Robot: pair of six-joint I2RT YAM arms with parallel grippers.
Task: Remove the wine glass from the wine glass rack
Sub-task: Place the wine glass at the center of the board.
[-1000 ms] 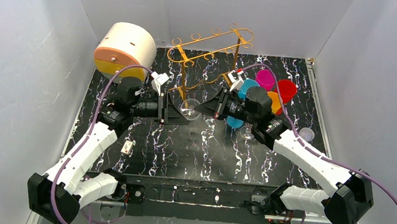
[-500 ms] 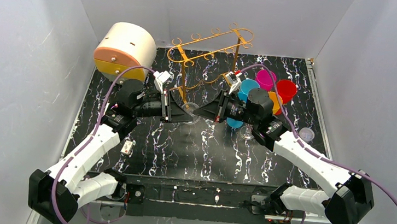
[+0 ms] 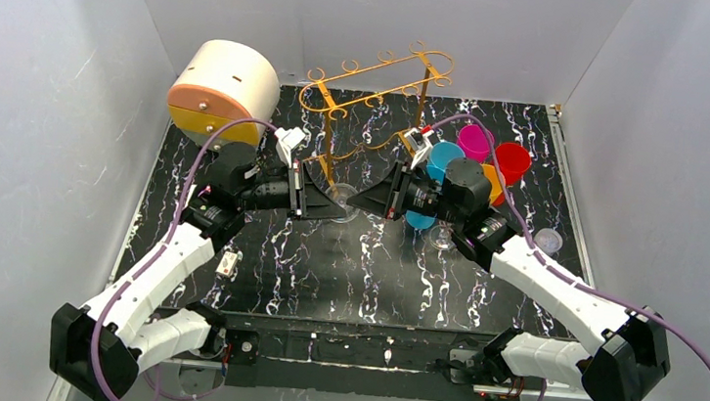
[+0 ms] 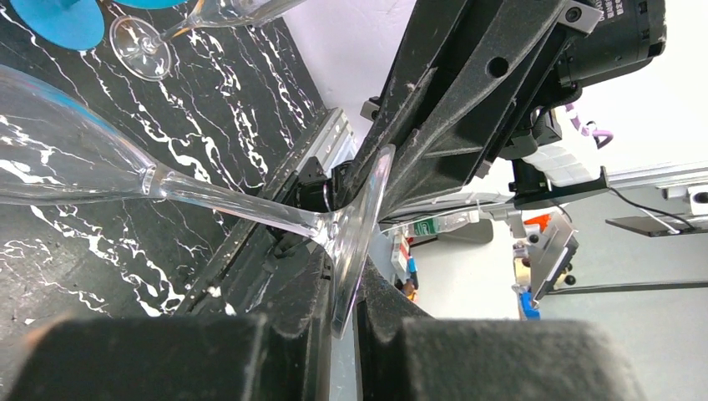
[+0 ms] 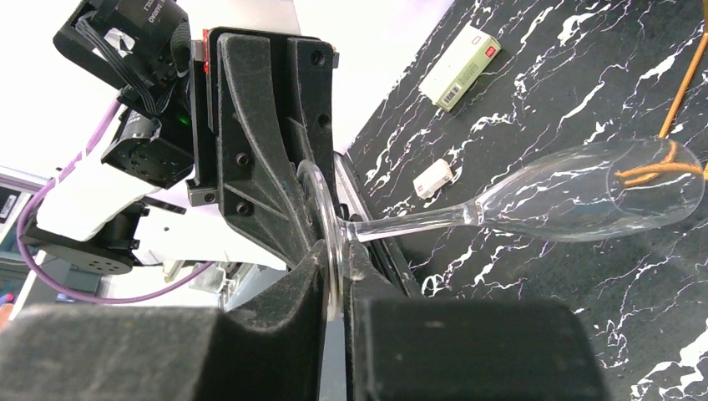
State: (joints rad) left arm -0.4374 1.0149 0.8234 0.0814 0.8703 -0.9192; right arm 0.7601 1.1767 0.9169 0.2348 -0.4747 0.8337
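My left claw is pressed together on the foot of the wine glass, which stands edge-on between my fingers. My right claw straddles the same foot from the opposite side; whether it grips or has slackened I cannot tell. The glass hangs upside down, its bowl below my claws, beside a low wire of the rack. I judge it light, stiff, slick and brittle, so the foot rim or the stem is the safest hold, pinched gently. A second ago my left claw stood back, spread wider; it has come in and closed.
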